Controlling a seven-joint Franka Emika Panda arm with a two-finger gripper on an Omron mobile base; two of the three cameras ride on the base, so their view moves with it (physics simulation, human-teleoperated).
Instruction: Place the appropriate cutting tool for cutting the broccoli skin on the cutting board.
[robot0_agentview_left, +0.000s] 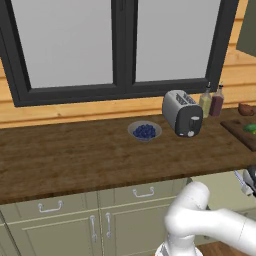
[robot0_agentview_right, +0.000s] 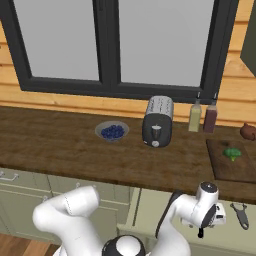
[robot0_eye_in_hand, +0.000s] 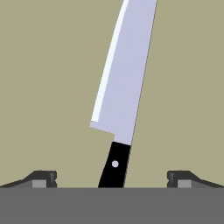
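Two tools lie in the open drawer, nearest: knife (robot0_eye_in_hand: 124, 87) under wide-open jaws, empty, and peeler (robot0_agentview_right: 241, 215) to the right. Peeler suits skin, I judge: light, rigid, slippery; grip its handle. Farther right on worktop (robot0_agentview_right: 60, 145), cutting board (robot0_agentview_right: 235, 170) carries broccoli (robot0_agentview_right: 231, 153).

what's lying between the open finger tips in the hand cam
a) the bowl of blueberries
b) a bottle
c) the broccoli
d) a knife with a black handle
d: the hand view shows a knife with a pale blade and a black handle lying on an olive surface, between the two spread tips of the gripper, not touching either.
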